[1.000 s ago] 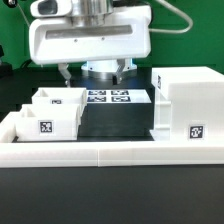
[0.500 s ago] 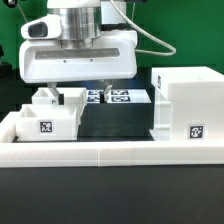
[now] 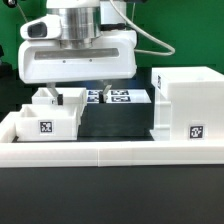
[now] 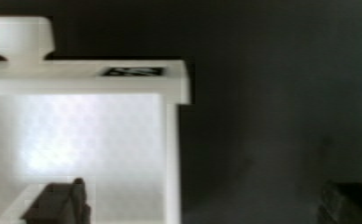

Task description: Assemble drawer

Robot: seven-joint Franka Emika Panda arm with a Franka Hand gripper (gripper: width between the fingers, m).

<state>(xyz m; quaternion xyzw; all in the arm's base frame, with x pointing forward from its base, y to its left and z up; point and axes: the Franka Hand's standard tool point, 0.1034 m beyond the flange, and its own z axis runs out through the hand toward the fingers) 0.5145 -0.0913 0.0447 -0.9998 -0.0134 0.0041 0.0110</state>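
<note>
On the black counter [image 3: 110,195], behind a long low white border wall [image 3: 110,152], sit the white parts of the drawer. Toward the exterior view's right stands the tall box shell [image 3: 185,95], upright, with a black-and-white square tag on its near face. Toward the exterior view's left are two small trays, one behind the other. The front tray [image 3: 28,127] sits just behind the border wall and shows a tag on its near face. The rear tray [image 3: 48,99] is just beyond it. Farther back, between the trays and the shell, lies the marker board [image 3: 120,97].

The arm [image 3: 80,55] hangs low above the front tray, and its jaws are spread wide and hold nothing. In the wrist view, one dark finger [image 4: 57,202] is over the tray's pale inside. The other finger [image 4: 356,197] is over bare counter, and the tray's side wall lies between them. The tray's knob [image 4: 18,35] and a small tag on its rim show at the far end.
</note>
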